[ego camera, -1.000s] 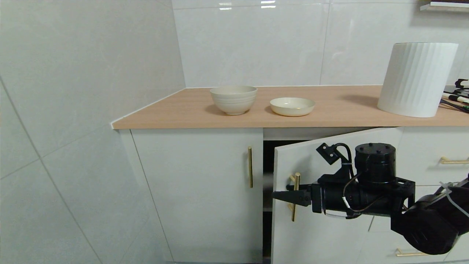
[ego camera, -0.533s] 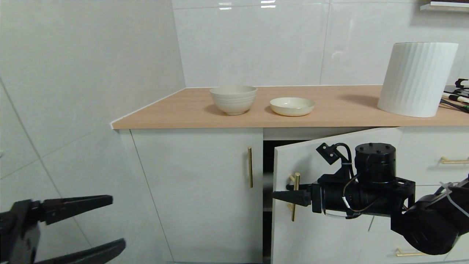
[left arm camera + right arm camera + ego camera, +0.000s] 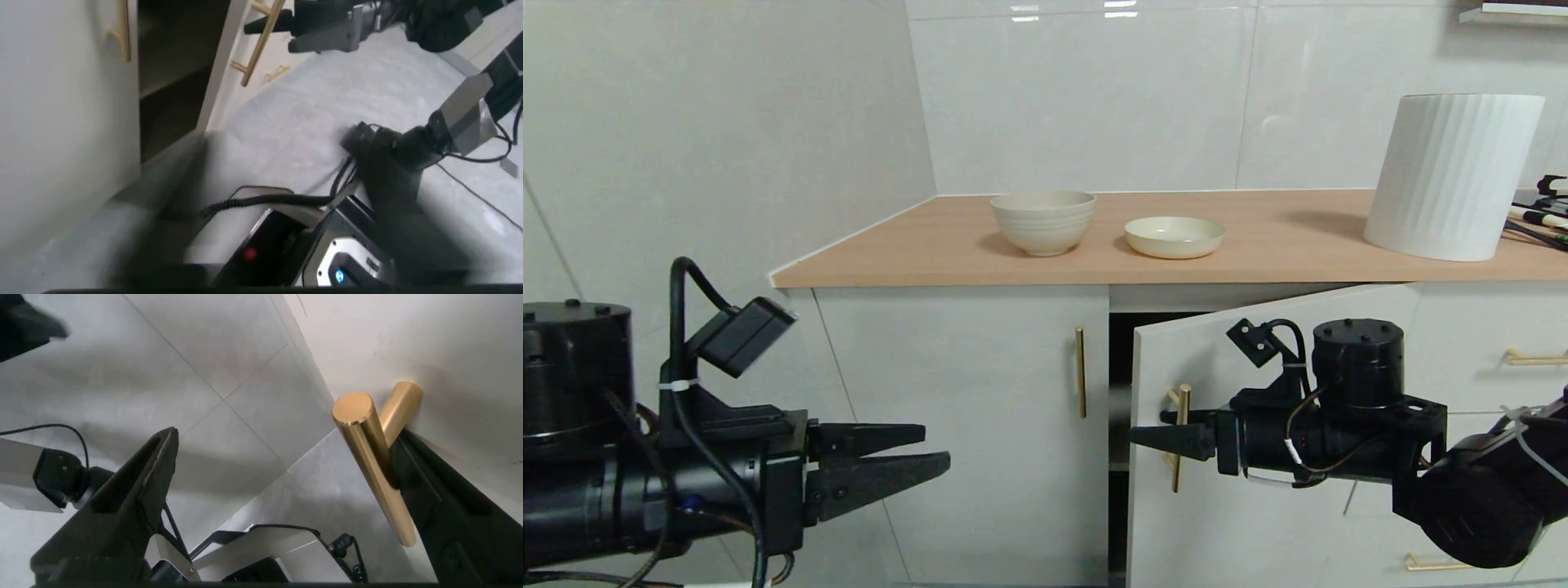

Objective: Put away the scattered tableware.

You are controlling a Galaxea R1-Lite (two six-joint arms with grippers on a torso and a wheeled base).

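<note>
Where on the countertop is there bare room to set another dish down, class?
Bare countertop between the wall corner and the bowl, and a wider stretch between the shallow dish and the white ribbed container. Crowded beyond the container, where utensils lie.

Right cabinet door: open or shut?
Partly open: the right cabinet door angles outward, dark gap beside it, right gripper at its handle.

Right hand (image 3: 255, 24) beside door handle (image 3: 260, 47)
</note>
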